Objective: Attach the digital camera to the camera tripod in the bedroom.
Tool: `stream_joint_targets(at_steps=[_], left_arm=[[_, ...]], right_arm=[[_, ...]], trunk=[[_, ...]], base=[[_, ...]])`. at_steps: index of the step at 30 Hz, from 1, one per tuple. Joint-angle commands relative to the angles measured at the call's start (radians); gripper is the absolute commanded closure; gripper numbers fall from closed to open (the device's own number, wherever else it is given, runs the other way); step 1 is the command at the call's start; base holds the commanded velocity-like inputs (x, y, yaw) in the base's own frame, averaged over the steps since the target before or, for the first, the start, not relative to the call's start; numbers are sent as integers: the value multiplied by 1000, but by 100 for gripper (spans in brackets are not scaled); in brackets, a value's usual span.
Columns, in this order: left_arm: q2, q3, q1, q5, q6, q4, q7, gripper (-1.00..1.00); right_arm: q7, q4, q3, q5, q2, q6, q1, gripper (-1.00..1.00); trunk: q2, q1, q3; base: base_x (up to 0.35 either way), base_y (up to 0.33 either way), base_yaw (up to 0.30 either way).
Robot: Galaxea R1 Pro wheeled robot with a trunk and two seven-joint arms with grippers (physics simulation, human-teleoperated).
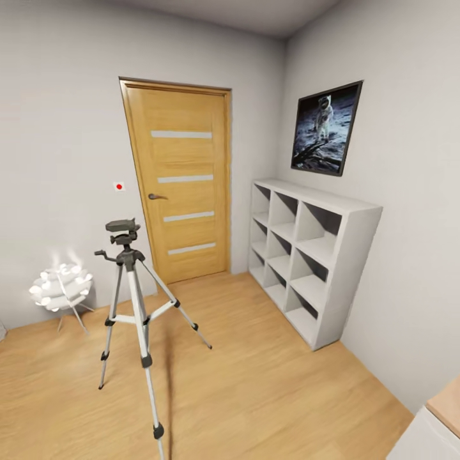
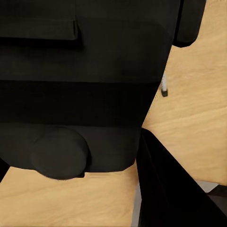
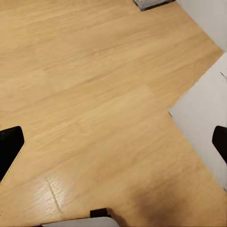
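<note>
White cube shelving [image 1: 313,255], right of frame: cubbies look empty, though interiors are shadowed. Camera tripod [image 1: 131,306] stands lower left on wood floor [image 1: 268,390]. Left gripper [image 2: 142,156] clamps the digital camera [image 2: 80,85]; right gripper [image 3: 113,142] spread apart.

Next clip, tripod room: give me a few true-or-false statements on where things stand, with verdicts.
1. The tripod stands upright on the wood floor. True.
2. A camera is already mounted on the tripod's head. False: the head is bare.
3. The door is wide open. False: it is shut.
4. The white cube shelf stands under a framed astronaut picture. True.
5. The right gripper holds a box. False: its fingers stand apart over bare floor.
</note>
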Motion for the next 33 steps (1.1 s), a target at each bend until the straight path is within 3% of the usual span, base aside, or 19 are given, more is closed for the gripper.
stream_joint_targets(at_steps=[1,17,33], left_arm=[[1,-8,-2,-2,-2,-4,10,100],[1,-8,-2,-2,-2,-5,10,100],[-7,-8,-2,-2,-2,-3,10,100]], right_arm=[[-5,-2,2,1,0,0,1,-100],[-5,-2,2,1,-1,0,1,-100],[-5,-2,3,2,-1,0,1,-100]], trunk=[[-1,1,-1],[-1,1,-2],[-1,1,-2]], base=[[343,-82,285],[338,-115,274],[142,-272,19]])
